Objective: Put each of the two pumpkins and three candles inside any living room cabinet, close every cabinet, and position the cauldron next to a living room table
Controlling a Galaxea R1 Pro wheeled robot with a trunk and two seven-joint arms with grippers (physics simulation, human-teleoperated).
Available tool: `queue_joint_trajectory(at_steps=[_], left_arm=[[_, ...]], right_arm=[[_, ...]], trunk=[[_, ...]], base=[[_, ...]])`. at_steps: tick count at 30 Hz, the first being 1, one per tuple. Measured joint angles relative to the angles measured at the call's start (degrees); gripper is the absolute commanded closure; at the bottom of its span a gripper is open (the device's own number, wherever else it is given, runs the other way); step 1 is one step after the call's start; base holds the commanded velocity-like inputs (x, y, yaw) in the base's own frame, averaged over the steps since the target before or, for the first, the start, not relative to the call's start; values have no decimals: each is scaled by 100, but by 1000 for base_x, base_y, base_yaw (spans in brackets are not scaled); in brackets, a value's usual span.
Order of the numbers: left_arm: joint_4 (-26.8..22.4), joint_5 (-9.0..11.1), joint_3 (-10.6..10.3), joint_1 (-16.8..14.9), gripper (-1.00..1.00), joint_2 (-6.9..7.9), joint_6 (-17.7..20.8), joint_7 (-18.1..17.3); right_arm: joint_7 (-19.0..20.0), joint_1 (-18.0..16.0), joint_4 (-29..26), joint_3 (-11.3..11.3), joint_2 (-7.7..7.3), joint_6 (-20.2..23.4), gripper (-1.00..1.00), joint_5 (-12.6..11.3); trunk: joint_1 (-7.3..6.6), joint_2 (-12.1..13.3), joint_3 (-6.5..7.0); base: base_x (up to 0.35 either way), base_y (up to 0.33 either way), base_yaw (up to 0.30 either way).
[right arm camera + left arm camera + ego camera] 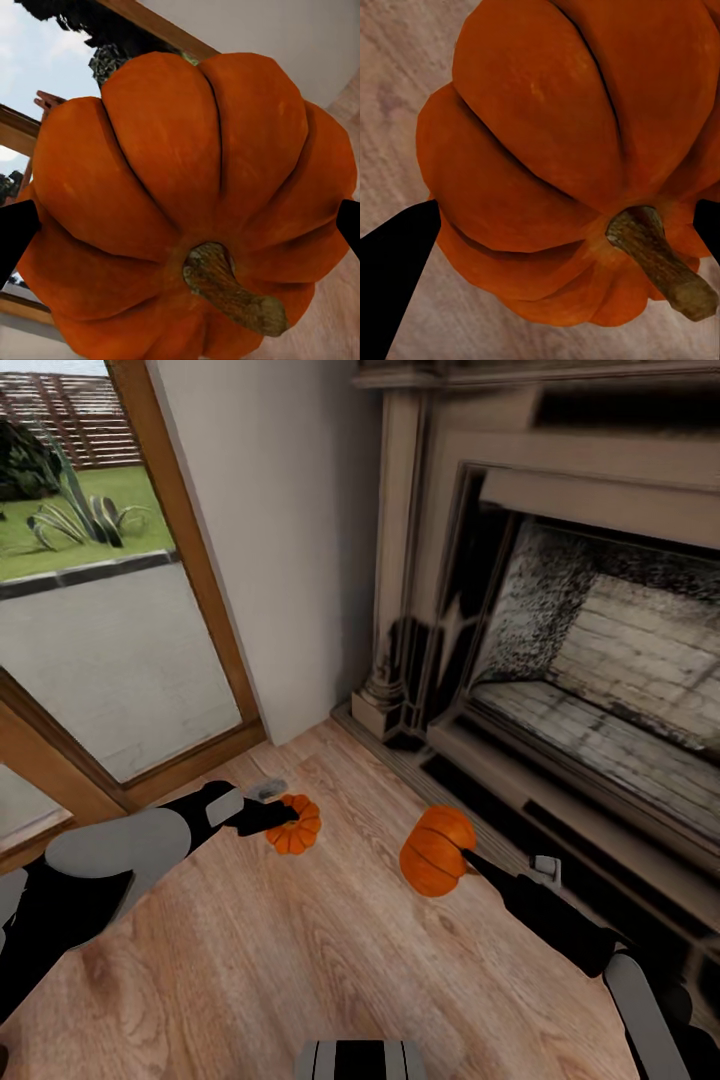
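Observation:
Two orange ribbed pumpkins are in reach. One pumpkin (295, 830) rests on the wood floor near the window, and my left gripper (288, 818) is shut on it. The left wrist view shows this pumpkin (555, 127) stem-side toward the camera, with black fingers (397, 277) against its sides and floor behind it. My right gripper (452, 850) is shut on the other pumpkin (430, 855) and holds it above the floor in front of the fireplace. In the right wrist view that pumpkin (187, 165) sits between the fingertips (15, 232), with the window behind. Candles, cabinet and cauldron are out of view.
A stone fireplace (560, 660) with a raised hearth edge (520, 780) runs along the right. A wood-framed glass door (110, 650) stands at the left, with a white wall corner (290, 560) between them. Wood floor (330, 960) stretches in front of me.

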Motion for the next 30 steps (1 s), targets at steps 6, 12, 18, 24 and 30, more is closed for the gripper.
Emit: queue_joint_trajectory(at_steps=[6,12,18,24,30], left_arm=[[-278,-2,-16,2,100,105,-55,-1],[-932,-19,5,1,100,288,-793,81],[-3684,-3,-79,7,100,1108,-3085,1897],[-5141,-20,-481,6,100,1215,-4542,2649],[-5704,-20,-862,8,100,1220,-5320,2719]], right_arm=[[-11,0,-26,0,-9,-11,100,30],[-49,1,-98,3,15,-80,100,473],[-986,0,-112,241,51,-1011,100,1684],[-2326,1,-73,1009,60,-2248,100,2258],[-3179,1,12,1526,439,-3225,100,3007]], trunk=[[3,0,54],[4,0,109],[1,0,164],[0,1,217],[0,0,252]], base=[[-165,0,0],[-331,0,-39],[-140,0,-41],[-6,0,-29],[0,0,21]])
